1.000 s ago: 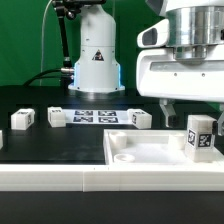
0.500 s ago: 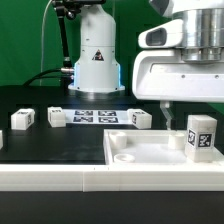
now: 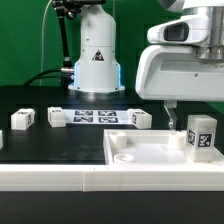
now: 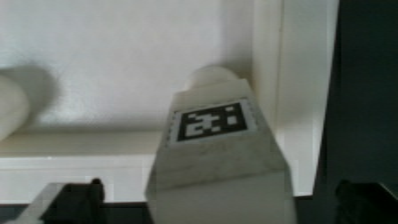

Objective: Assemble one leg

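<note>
One chunky white plastic leg [image 3: 201,137] [image 4: 217,135] with a tag stands upright on the white tray-like panel [image 3: 140,152]; the gripper [image 3: 167,115] above it is spread open.

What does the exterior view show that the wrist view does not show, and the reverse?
Only the exterior view shows the four loose legs on the black table and the marker board. Only the wrist view shows both jaws standing apart on each side of the leg. Both show that tagged leg standing at the white panel.

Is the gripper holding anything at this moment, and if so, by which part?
Nothing. The gripper is open, its fingertips apart on either side of the leg, which stands upright on the white panel.
</note>
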Robot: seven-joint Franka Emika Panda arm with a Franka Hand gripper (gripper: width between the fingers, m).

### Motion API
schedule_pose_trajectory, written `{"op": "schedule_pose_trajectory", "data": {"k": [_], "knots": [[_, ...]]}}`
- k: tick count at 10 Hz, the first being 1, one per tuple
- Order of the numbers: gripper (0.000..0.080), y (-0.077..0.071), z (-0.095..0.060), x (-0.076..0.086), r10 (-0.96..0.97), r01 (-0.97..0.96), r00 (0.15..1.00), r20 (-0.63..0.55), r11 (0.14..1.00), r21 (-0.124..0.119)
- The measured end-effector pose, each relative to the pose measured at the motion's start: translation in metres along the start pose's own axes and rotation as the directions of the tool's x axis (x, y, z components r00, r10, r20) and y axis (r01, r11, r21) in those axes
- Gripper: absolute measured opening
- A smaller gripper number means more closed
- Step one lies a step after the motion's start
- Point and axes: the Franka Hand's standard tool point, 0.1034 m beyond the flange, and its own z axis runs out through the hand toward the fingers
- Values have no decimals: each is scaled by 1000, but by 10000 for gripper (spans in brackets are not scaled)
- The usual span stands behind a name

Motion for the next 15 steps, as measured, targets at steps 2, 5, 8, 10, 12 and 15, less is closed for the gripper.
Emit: {"op": "schedule_pose_trajectory", "data": {"k": [2, 5, 8, 10, 12, 15], "knots": [[619, 0, 1, 0, 1, -1, 1000, 1, 1000, 0], [289, 0, 1, 0, 27, -27, 1000, 2, 1000, 1], [291, 2, 2, 0, 187, -187, 982, 4, 982, 24], [291, 2, 2, -1, 394, -394, 919, -9, 919, 33], [291, 4, 2, -2, 558, -558, 830, -4, 829, 32], [291, 5, 3, -4, 827, -827, 562, -3, 562, 20]]}}
